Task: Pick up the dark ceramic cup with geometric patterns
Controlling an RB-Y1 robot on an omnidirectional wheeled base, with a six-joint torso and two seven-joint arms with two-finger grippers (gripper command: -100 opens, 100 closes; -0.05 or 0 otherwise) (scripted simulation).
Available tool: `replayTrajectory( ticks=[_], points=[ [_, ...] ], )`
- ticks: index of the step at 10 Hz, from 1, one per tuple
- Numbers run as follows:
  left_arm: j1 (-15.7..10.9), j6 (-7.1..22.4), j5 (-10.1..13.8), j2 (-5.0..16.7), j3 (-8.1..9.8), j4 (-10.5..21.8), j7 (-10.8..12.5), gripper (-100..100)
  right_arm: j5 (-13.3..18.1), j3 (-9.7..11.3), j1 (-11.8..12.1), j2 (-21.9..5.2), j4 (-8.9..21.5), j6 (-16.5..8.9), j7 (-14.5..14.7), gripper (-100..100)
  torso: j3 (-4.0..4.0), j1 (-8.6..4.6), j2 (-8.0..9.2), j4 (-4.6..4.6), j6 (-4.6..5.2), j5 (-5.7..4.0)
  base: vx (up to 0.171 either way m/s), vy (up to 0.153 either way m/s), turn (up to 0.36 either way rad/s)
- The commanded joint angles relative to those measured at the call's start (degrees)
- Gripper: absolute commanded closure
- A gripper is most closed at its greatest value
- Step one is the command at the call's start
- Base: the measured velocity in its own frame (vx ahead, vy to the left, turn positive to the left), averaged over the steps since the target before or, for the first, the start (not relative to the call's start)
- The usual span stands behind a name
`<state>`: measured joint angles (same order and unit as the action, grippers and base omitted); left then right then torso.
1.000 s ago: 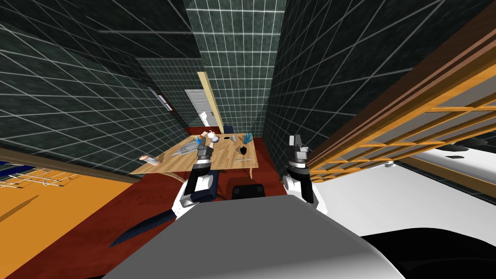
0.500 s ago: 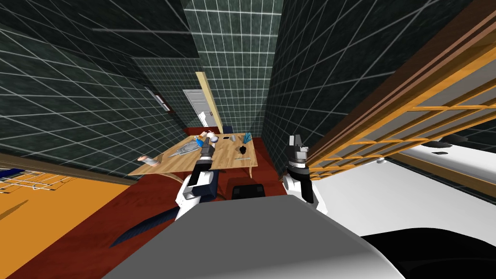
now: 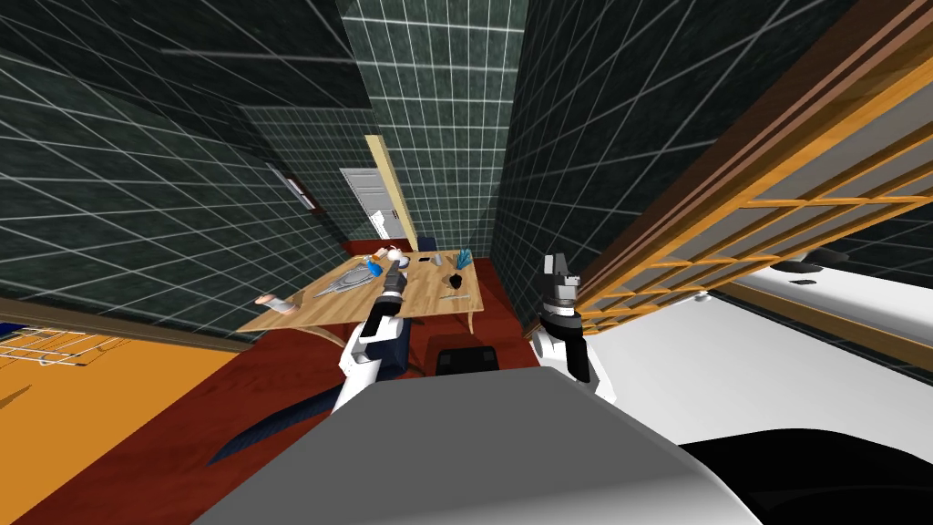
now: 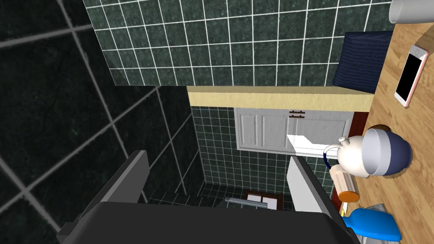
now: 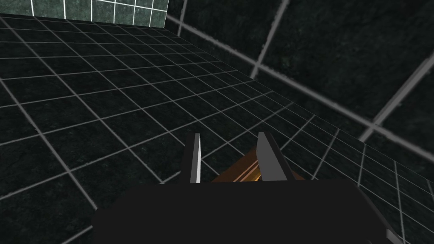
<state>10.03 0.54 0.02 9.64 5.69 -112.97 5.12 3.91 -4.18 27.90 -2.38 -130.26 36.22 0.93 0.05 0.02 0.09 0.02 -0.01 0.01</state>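
- Head view: wooden tabletop [image 3: 428,296] stands ahead, with clutter at its far end. The left arm reaches out over it.
- Left claw [image 4: 218,157]: wide and empty. It points past the tabletop's edge at the tiled wall [image 4: 254,42], so the target sits off to one side, outside the fingers. Step in hand looks like the reach; grasp not begun.
- Right claw [image 5: 229,140]: narrow, nothing in it. It is parked by the wooden lattice [image 3: 729,237] at the robot's right and looks idle.
- Teapot [image 4: 349,160]: white, beside a dark blue and white bowl, well away from the cup. Probably not the main bump risk.
- Cup [image 4: 388,152]: black, on the right part of the tabletop in the head view. No pattern can be made out.
- Next move, as I judge it: swing the left claw sideways until the cup is between the fingers, clear of the teapot. Then come down around the cup's sides before closing.
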Motion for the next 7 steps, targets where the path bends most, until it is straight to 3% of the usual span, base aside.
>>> replayTrajectory(
  ticks=[1, 4, 7],
  points=[
    [-2.2, 2.86, -0.43, -0.12, 0.32, 2.12, 0.13, -100, 0.0, 0.0, 0.0, 0.0, 0.0, 0.0, 0.0, 0, 0.0, 0.0, 0.0, 0.0, 0.0, 0.0, -0.033, 0.005, -0.042],
    [-4.04, 7.01, -0.67, -0.04, 0.72, 4.07, 0.38, -100, 0.0, 0.0, 0.0, 0.0, 0.0, 0.0, 0.0, 0, 0.0, 0.0, 0.01, 0.0, 0.01, 0.0, -0.028, 0.003, -0.041],
    [-7.77, 11.85, -1.11, -0.03, 1.59, 8.02, 0.83, -100, 0.0, 0.0, 0.0, 0.0, 0.0, 0.0, 0.0, 0, -0.01, -0.01, -0.02, 0.0, 0.0, 0.0, -0.026, 0.001, -0.052]
  ],
)
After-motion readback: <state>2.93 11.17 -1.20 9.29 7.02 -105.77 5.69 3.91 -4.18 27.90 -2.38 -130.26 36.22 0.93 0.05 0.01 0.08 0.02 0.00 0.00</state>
